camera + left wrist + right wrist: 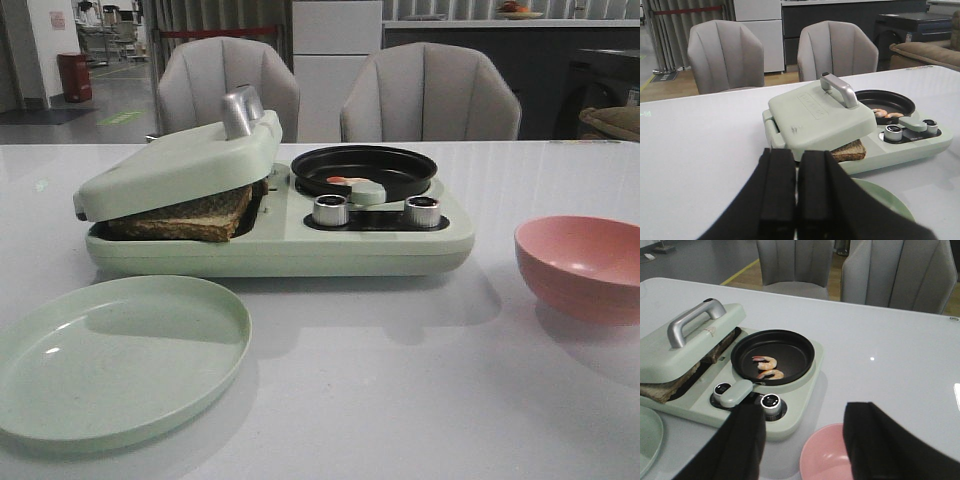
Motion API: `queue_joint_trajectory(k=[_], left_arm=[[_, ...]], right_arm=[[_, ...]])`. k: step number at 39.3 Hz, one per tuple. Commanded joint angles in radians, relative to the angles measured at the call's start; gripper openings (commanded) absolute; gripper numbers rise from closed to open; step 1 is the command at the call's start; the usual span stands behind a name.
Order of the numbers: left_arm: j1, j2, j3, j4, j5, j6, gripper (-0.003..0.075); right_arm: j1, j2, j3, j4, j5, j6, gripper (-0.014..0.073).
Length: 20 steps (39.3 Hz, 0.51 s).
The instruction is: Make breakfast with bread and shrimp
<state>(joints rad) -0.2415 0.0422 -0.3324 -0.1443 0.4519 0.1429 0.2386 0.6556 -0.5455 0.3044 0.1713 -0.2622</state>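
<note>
A pale green breakfast maker (300, 235) sits toward the far edge of a white worktop (400, 390), left of centre. Its sandwich-press lid (180, 165) rests tilted on the bread (185, 218), whose brown crust pokes out at the front. In the black frying pan (772, 356) beside it lie two curled pink shrimp (767, 367). The left gripper (796, 200) has its fingers pressed together, holding nothing; the right gripper (802, 440) is spread wide and empty above a pink bowl (580, 265) near the right edge. The likely step is lifting the lid by its silver handle (242, 110): grip it squarely and raise gently so the bread stays put. An empty green plate (115, 355) waits at the near left corner. Grey chairs (430, 95) stand beyond the far edge.
</note>
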Motion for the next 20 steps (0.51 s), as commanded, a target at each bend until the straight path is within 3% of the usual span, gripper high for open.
queue_joint_trajectory(k=[1, 11, 20], left_arm=[[-0.008, 0.012, -0.026, -0.013, -0.076, -0.011, 0.0114], [-0.008, 0.012, -0.026, -0.013, -0.076, -0.011, 0.0114], [-0.008, 0.012, -0.026, -0.013, -0.076, -0.011, 0.0114]], right_arm=[[0.007, -0.107, 0.048, 0.009, -0.069, -0.010, 0.0465], [0.007, -0.408, 0.230, 0.014, 0.015, -0.010, 0.0415], [0.007, -0.504, 0.300, 0.014, -0.057, -0.010, 0.0382]])
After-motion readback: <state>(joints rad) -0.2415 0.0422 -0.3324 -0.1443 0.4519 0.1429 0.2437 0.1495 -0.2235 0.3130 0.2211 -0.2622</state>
